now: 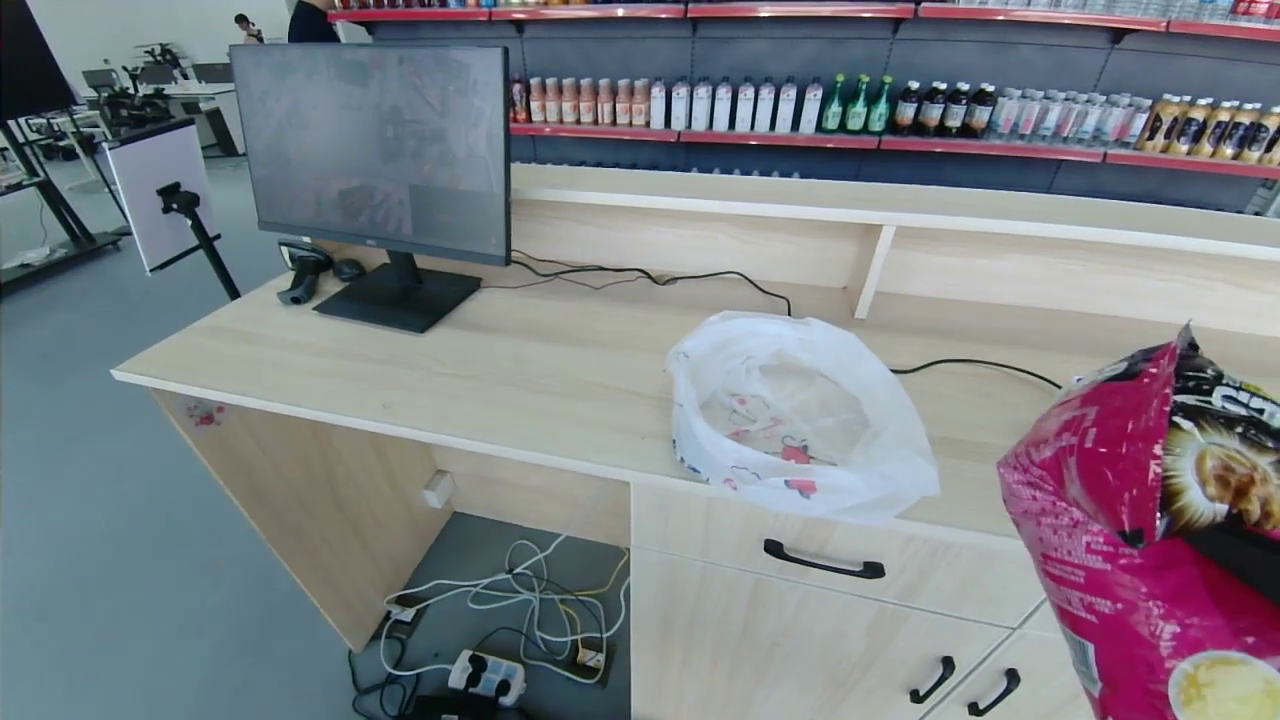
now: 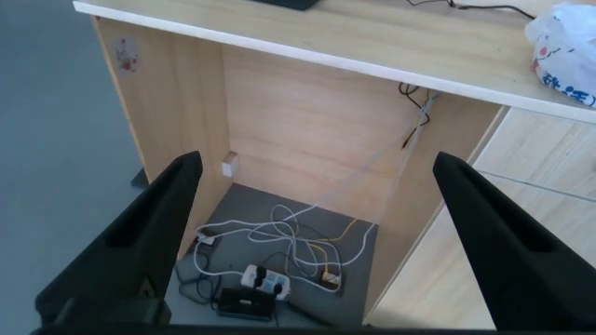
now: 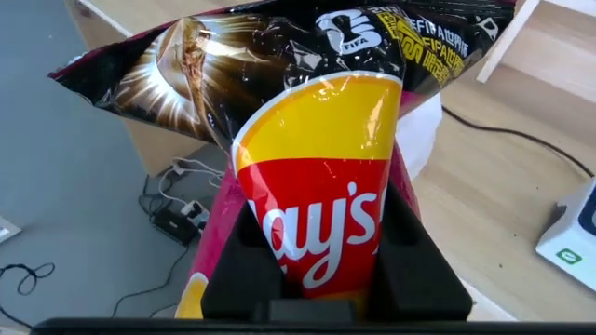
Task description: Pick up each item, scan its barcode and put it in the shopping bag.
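Here, right pincer [image 3: 317, 237] clamping chip bag [image 1: 1130, 520], left pincer [image 2: 317, 166] wide, shopping bag [image 1: 800, 415] open on counter [image 1: 500, 370], monitor [image 1: 380, 150] and cable [image 1: 960, 362] nearby.

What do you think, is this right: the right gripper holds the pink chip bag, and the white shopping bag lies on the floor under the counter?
Not quite. The shopping bag stands on the counter, not the floor, as the head view shows. The right gripper does hold the chip bag.

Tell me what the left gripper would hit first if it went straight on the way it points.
The left gripper, open, aims under the counter. Nothing looks close; it would probably meet the back panel first, above the cables on the floor, though depth is unclear.
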Robot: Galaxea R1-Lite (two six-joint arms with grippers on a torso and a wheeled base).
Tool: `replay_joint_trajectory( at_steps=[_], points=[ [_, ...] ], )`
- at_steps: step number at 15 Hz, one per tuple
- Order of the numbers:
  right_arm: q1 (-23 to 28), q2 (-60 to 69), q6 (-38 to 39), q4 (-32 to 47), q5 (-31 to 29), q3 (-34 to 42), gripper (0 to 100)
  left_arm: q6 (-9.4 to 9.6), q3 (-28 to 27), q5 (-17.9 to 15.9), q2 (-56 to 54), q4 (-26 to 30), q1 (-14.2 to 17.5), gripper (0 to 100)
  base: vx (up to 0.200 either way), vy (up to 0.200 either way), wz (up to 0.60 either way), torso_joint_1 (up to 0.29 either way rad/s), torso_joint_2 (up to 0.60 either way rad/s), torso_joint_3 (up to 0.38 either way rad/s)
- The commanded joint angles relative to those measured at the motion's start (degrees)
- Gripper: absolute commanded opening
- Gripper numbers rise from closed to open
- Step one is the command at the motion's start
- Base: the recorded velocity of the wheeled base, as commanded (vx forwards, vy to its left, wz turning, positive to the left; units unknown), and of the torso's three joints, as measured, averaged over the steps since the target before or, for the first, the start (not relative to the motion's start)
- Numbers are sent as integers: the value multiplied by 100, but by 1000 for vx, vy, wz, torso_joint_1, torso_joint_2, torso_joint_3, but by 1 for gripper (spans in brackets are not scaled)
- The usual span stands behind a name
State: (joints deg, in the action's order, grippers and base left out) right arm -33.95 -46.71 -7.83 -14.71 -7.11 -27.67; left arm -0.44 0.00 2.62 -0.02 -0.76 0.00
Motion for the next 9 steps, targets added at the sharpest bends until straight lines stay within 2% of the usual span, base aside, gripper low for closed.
replay_joint_trajectory(
  at_steps=[1, 3, 5, 6, 7, 9],
  points=[
    [-121, -874, 378, -322, 60, -485, 0, 0, 0, 2, 2, -4, 0, 100, 0, 0, 0, 0, 0, 0],
    [-129, -1525, 642, -1033, 69, -696, 0, 9, 0, 2, 2, -4, 0, 100, 0, 0, 0, 0, 0, 0],
    [-138, -2509, 941, -2299, 306, -827, 0, 9, 0, 2, 2, -4, 0, 100, 0, 0, 0, 0, 0, 0],
    [-121, -2720, 967, -2519, 315, -880, 0, 9, 0, 2, 2, -12, 0, 100, 0, 0, 0, 0, 0, 0],
    [-94, -3406, 1240, -3108, 403, -1179, 0, 18, 0, -7, 2, -21, 0, 100, 0, 0, 0, 0, 0, 0],
    [11, -4109, 1538, -3530, 509, -1706, 0, 26, 0, -7, 2, -21, 0, 100, 0, 0, 0, 0, 0, 0]
  ],
)
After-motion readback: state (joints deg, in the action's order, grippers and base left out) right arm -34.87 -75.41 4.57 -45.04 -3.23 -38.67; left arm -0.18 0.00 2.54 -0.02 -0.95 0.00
